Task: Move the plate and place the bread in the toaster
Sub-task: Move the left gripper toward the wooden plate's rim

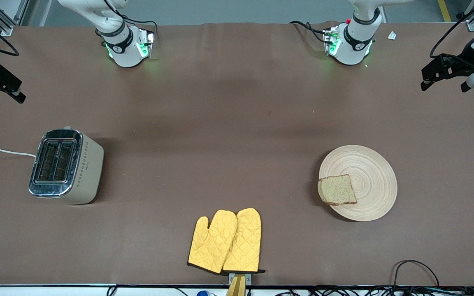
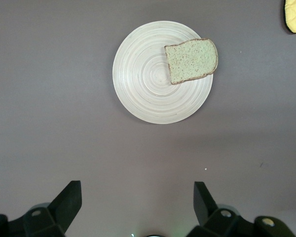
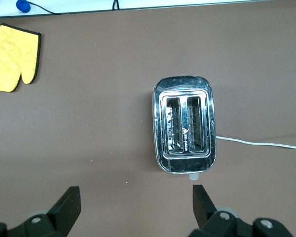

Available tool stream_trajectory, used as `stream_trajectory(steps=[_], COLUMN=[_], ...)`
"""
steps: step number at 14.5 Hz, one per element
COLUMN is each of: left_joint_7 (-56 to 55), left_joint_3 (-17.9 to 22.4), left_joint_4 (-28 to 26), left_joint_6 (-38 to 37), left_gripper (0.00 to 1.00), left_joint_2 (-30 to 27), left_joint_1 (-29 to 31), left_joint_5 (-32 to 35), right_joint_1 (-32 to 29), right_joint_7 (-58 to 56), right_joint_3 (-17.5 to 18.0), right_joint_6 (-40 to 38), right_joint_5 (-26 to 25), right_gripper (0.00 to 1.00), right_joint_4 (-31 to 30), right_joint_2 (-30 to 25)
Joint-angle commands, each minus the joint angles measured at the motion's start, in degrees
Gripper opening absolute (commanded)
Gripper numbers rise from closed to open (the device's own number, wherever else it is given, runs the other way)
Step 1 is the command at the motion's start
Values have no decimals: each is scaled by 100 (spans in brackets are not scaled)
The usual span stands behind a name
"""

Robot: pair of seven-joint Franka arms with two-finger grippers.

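Two end effectors, left (image 2: pixel 135 197) and right (image 3: pixel 135 200), hung wide open and empty. Bread (image 1: pixel 337 190) lay on the plate (image 1: pixel 368 164); the toaster (image 1: pixel 66 166) stood well apart. Nothing begun; the plate needed gripping first.

Count on the surface (image 1: pixel 228 123): one toaster (image 1: pixel 66 166) with two slots; one plate (image 1: pixel 364 176); one slice of bread (image 1: pixel 337 190); two yellow oven mitts (image 1: pixel 225 241). Arms: two, one hand each — left hand (image 2: pixel 137 202), right hand (image 3: pixel 136 205).

toaster (image 1: pixel 66 166) slots: unobstructed | bread (image 1: pixel 337 190) top: unobstructed (overhangs plate (image 1: pixel 368 164) rim)
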Motion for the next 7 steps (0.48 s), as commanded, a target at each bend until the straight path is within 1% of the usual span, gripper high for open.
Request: stream_trajectory(steps=[1, 4, 6, 7], left_joint_7=[41, 67, 137, 172], left_joint_3=[-12, -12, 6, 23], left_joint_4=[102, 295, 383, 374], left_joint_6=[-25, -25, -25, -25], left_gripper=[100, 100, 100, 100], left_joint_2=[40, 84, 338, 469], left_joint_1=[11, 29, 72, 195], left_joint_5=[-72, -72, -151, -343], right_joint_1=[11, -6, 3, 3], right_joint_7=[-19, -28, -28, -28], right_joint_3=[-5, -5, -14, -14], right_joint_6=[49, 83, 119, 119], right_joint_5=[86, 86, 86, 86], right_gripper=[100, 100, 100, 100], right_joint_4=[-51, -42, -51, -51], right_joint_2=[-39, -30, -30, -21])
